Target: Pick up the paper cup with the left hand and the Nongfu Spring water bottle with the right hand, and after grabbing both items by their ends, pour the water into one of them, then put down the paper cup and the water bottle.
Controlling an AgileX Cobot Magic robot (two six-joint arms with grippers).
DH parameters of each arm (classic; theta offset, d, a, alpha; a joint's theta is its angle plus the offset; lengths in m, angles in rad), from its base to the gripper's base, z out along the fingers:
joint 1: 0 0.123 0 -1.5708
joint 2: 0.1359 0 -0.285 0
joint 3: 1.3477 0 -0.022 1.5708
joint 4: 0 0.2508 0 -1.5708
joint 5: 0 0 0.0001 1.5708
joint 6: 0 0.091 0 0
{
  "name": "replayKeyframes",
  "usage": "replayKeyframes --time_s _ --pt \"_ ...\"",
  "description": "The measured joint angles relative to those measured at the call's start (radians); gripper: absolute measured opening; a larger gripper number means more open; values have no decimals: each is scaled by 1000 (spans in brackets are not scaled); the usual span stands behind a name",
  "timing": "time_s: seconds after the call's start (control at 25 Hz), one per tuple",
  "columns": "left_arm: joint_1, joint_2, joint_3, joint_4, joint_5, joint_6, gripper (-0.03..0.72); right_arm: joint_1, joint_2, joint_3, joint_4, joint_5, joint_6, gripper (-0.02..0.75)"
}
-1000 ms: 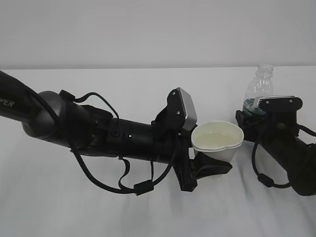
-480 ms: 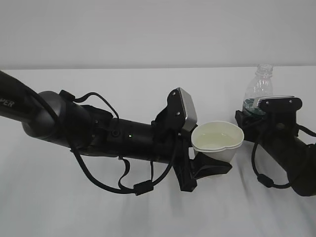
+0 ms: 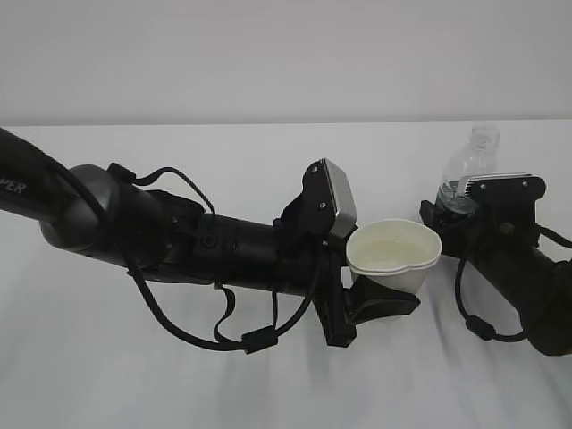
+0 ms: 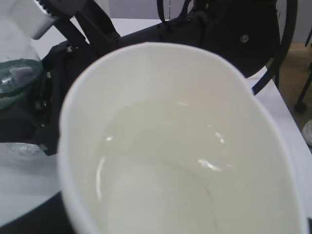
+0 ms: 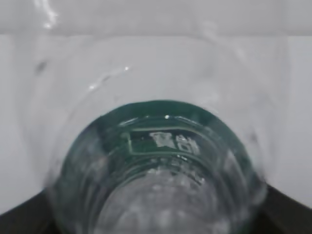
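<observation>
On the white counter (image 3: 179, 375) in the exterior view, the left hand (image 3: 380, 299) clamps the paper cup (image 3: 393, 259) upright, water (image 4: 161, 161) pooled inside per its wrist view, while the Nongfu Spring water bottle (image 3: 466, 170) stands within the right hand (image 3: 460, 219), grip indeterminate, filling the right wrist view.

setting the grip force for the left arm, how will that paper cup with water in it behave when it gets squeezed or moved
The paper cup is probably soft: its rim already looks pinched out of round in the left hand. With the water inside it, it is likely heavier than it looks and could slosh if tilted. A harder squeeze might buckle the wall and spill.
</observation>
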Motion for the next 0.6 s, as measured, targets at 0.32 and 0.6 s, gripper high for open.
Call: replayKeyframes --time_s 0.32,0.6 --pt "0 0 0 0 0 0 424 0 0 8 -5 -4 0 586" --pt "0 0 0 0 0 0 423 0 0 33 -7 -4 0 588"
